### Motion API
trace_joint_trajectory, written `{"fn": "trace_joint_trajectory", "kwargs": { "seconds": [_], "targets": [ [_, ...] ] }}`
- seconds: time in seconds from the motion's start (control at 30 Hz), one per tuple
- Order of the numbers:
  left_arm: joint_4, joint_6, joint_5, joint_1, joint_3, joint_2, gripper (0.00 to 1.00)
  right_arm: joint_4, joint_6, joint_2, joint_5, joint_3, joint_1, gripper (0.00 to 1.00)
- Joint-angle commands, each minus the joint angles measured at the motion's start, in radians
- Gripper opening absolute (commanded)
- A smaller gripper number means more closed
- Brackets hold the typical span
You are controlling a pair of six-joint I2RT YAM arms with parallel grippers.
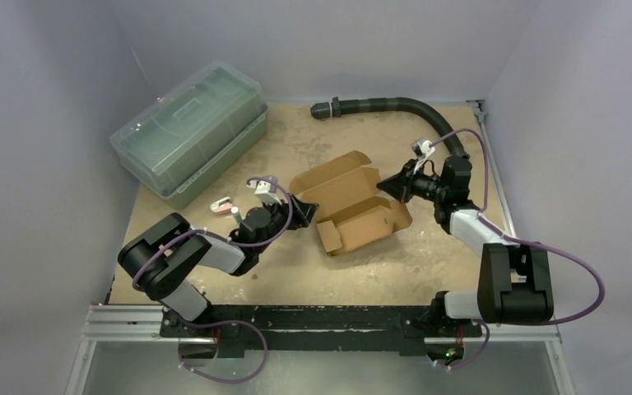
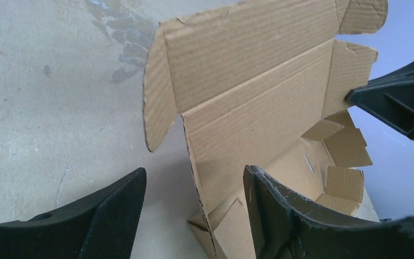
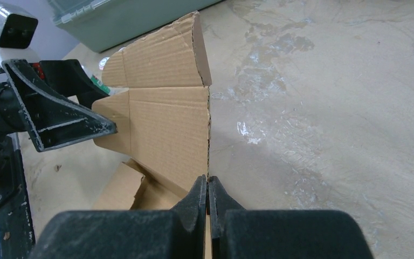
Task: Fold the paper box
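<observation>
Flaps of the paper box (image 1: 339, 185) stand raised on the counter (image 1: 428, 263). Right claw (image 3: 208, 186) pinches one panel's edge; left claw (image 2: 194, 181), spread, straddles its left wall

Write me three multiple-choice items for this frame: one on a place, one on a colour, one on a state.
1. Where is the plastic bin?
A. at the far left corner of the table
B. at the near right corner
C. between the arm bases

2. What colour is the cardboard box?
A. white
B. blue
C. brown

3. How is the right pincer?
A. wide open over bare wood
B. shut on a panel of the box
C. shut on the bin's lid

Answers:
1 A, the top view shows it against the far left edge.
2 C, all three views show plain brown cardboard.
3 B, the right wrist view shows it pinched on the panel's edge.
</observation>
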Motion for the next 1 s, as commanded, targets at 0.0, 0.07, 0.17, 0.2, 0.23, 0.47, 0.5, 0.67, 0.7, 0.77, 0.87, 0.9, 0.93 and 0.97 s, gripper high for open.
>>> {"fn": "trace_joint_trajectory", "kwargs": {
  "seconds": [0.0, 0.07, 0.17, 0.2, 0.23, 0.47, 0.5, 0.67, 0.7, 0.77, 0.87, 0.9, 0.93, 0.97],
  "targets": [
    [0.056, -0.028, 0.039, 0.037, -0.005, -0.019, 0.63, 0.044, 0.010, -0.001, -0.028, -0.006, -0.003, 0.00],
    [0.126, -0.037, 0.089, 0.057, -0.008, 0.009, 0.56, 0.045, 0.010, -0.003, -0.031, -0.005, -0.003, 0.00],
    [0.257, -0.052, 0.198, 0.083, -0.004, 0.077, 0.50, 0.047, 0.011, -0.005, -0.036, -0.006, -0.003, 0.00],
    [0.296, -0.056, 0.236, 0.092, -0.003, 0.100, 0.48, 0.047, 0.010, -0.005, -0.036, -0.007, -0.004, 0.00],
    [0.328, -0.065, 0.271, 0.098, 0.001, 0.120, 0.47, 0.047, 0.009, -0.006, -0.038, -0.007, -0.003, 0.00],
    [0.384, -0.080, 0.342, 0.109, 0.038, 0.204, 0.41, 0.054, 0.009, 0.005, -0.054, -0.007, -0.004, 0.00],
    [0.384, -0.076, 0.345, 0.108, 0.045, 0.212, 0.36, 0.055, 0.009, 0.006, -0.055, -0.008, -0.004, 0.00],
    [0.381, -0.042, 0.356, 0.108, 0.065, 0.228, 0.12, 0.051, 0.003, 0.009, -0.053, -0.007, -0.004, 0.00],
    [0.387, -0.030, 0.357, 0.108, 0.064, 0.226, 0.05, 0.048, 0.001, 0.009, -0.049, -0.006, -0.004, 0.00],
    [0.394, -0.001, 0.359, 0.108, 0.054, 0.220, 0.00, 0.030, -0.012, 0.009, -0.043, -0.001, -0.005, 0.00],
    [0.417, 0.085, 0.365, 0.107, 0.027, 0.203, 0.00, -0.029, -0.052, 0.007, -0.045, 0.029, -0.005, 0.19],
    [0.432, 0.115, 0.364, 0.107, 0.016, 0.195, 0.00, -0.055, -0.076, 0.003, -0.057, 0.042, -0.006, 0.27],
    [0.434, 0.144, 0.365, 0.107, 0.003, 0.185, 0.00, -0.091, -0.110, -0.006, -0.062, 0.056, -0.007, 0.35],
    [0.429, 0.172, 0.365, 0.107, -0.007, 0.173, 0.00, -0.137, -0.135, -0.017, -0.073, 0.074, -0.009, 0.43]
  ]
}}
